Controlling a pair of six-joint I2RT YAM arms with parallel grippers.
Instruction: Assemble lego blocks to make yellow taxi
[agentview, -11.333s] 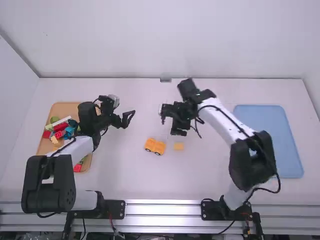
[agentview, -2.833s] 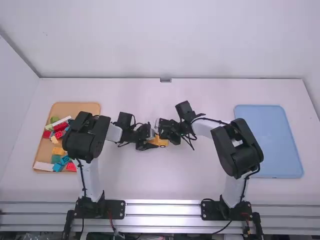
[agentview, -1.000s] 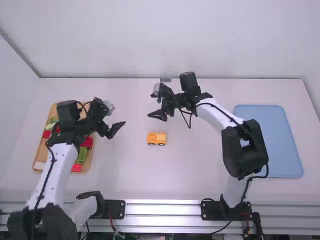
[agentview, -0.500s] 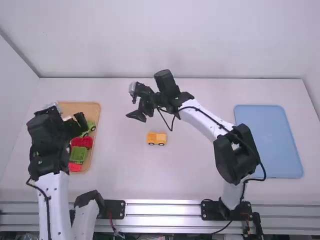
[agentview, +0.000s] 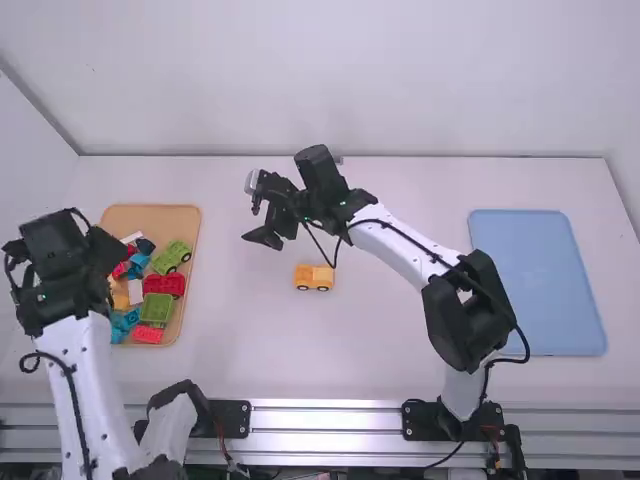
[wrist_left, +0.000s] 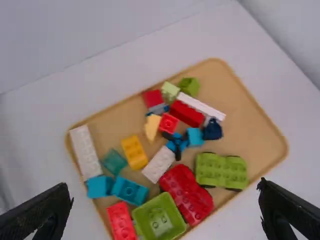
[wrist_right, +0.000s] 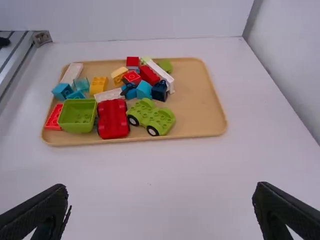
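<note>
My black left gripper (agentview: 100, 254) near tan rectangular tray (agentview: 150, 213), black right gripper (agentview: 268, 230) above white table (agentview: 400, 340) (both noted wide), yellow wheeled plastic car (agentview: 314, 277) upright.

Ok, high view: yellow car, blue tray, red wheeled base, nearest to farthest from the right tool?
1. Yellow car, middle of the table.
2. Red wheeled base, left, in the wooden tray.
3. Blue tray, far right.

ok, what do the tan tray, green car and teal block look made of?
Tan tray: wood or plastic, satin; even tan, no clear grain, so open.
Green car: moulded plastic, fairly smooth; crisp round studs, solid colour. Its black wheels could be plastic or rubber.
Teal block: likely clear tinted plastic, glossy; it looks see-through.
</note>
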